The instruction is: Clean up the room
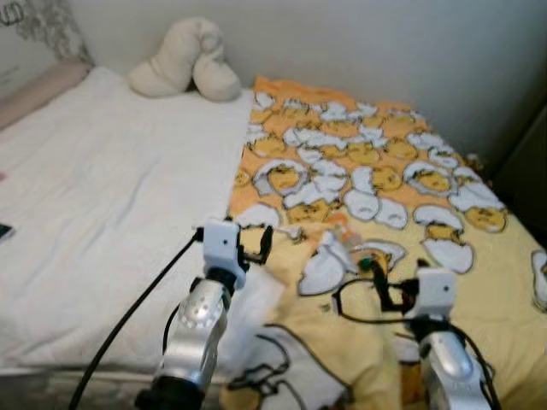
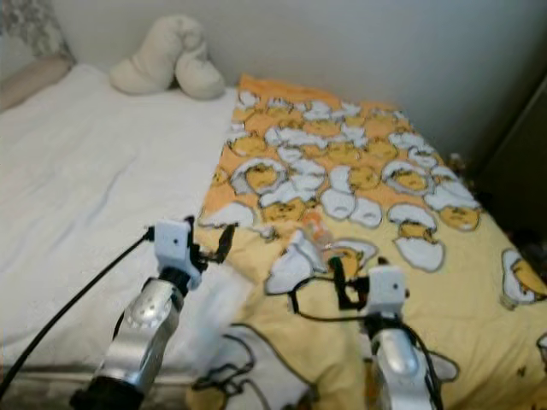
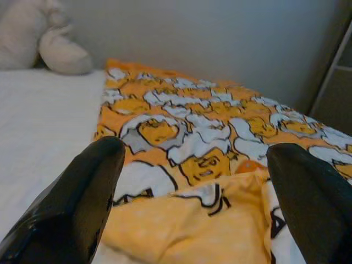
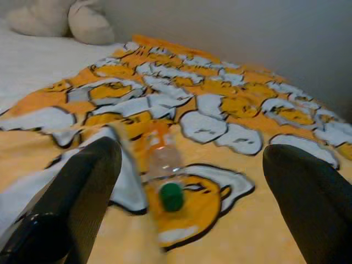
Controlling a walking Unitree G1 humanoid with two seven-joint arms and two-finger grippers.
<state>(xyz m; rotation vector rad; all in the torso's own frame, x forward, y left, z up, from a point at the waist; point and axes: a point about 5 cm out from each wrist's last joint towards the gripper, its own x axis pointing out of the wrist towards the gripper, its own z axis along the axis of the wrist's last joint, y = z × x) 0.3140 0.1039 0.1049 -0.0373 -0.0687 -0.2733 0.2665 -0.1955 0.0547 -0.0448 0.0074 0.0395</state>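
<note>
A clear plastic bottle (image 1: pixel 349 244) with an orange label and a green cap (image 4: pixel 171 196) lies on its side on the yellow blanket (image 1: pixel 367 162), which is printed with egg cartoons. My right gripper (image 1: pixel 382 286) hovers open just short of the bottle's cap end, and the bottle (image 4: pixel 161 159) lies between its fingers' line of sight in the right wrist view. My left gripper (image 1: pixel 259 243) is open above the blanket's rumpled left edge (image 3: pixel 181 220), where it meets the white sheet (image 1: pixel 111 196). Neither gripper holds anything.
A cream plush cushion (image 1: pixel 188 64) rests at the head of the bed by the wall. A pink pillow (image 1: pixel 38 85) lies at the far left. Dark furniture (image 1: pixel 526 171) stands to the right of the bed. A small dark object (image 1: pixel 4 231) sits at the sheet's left edge.
</note>
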